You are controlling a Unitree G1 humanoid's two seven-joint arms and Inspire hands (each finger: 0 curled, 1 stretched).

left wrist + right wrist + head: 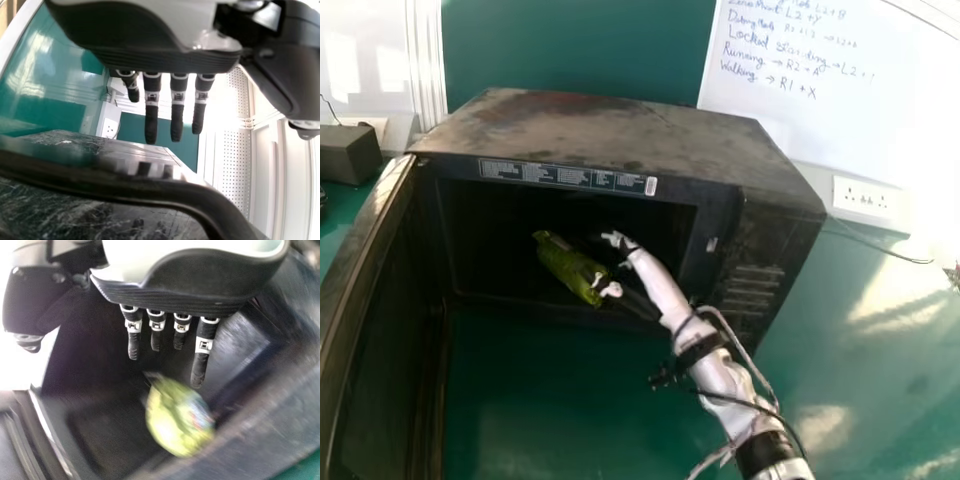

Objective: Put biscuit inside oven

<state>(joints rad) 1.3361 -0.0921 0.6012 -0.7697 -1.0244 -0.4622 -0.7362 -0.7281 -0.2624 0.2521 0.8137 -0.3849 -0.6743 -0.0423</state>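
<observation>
In the head view, my right hand [622,244] is in the oven [620,120], at twelve o'clock; the green biscuit [563,266] is in there too, at eight o'clock from it. In the left wrist view, my left hand [165,47] is spread, fingers straight. In the right wrist view, my fingers are straight and spread near the biscuit.

The green packet [172,427] is blurred in the right wrist view — the head view's edges cut off the oven door [385,340] and whiteboard [880,120].
</observation>
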